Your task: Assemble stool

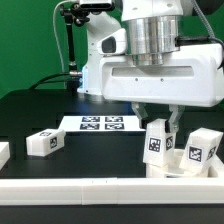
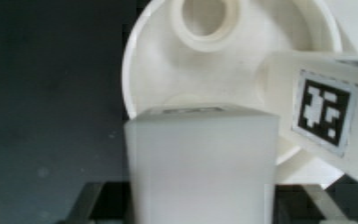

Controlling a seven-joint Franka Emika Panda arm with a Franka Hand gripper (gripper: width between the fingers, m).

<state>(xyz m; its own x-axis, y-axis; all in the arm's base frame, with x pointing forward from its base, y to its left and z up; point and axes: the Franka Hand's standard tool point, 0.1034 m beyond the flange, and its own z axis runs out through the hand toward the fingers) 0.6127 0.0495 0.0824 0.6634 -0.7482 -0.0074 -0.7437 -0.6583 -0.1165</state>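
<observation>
My gripper (image 1: 161, 124) is shut on a white stool leg (image 1: 156, 146) and holds it upright at the exterior view's right, just above the round white seat (image 1: 186, 171). In the wrist view the held leg (image 2: 201, 160) fills the middle between the dark fingers (image 2: 105, 203), with the gripper (image 2: 202, 208) closed on its sides. The seat (image 2: 176, 75) lies behind it, with an open round socket (image 2: 204, 22). A second leg with a tag (image 2: 329, 100) stands on the seat; it also shows in the exterior view (image 1: 201, 150). A third leg (image 1: 43, 142) lies loose at the left.
The marker board (image 1: 100, 123) lies flat on the black table behind the legs. A long white rail (image 1: 90, 190) runs along the front edge. A small white piece (image 1: 3, 152) sits at the far left. The robot's white base (image 1: 105, 50) stands at the back.
</observation>
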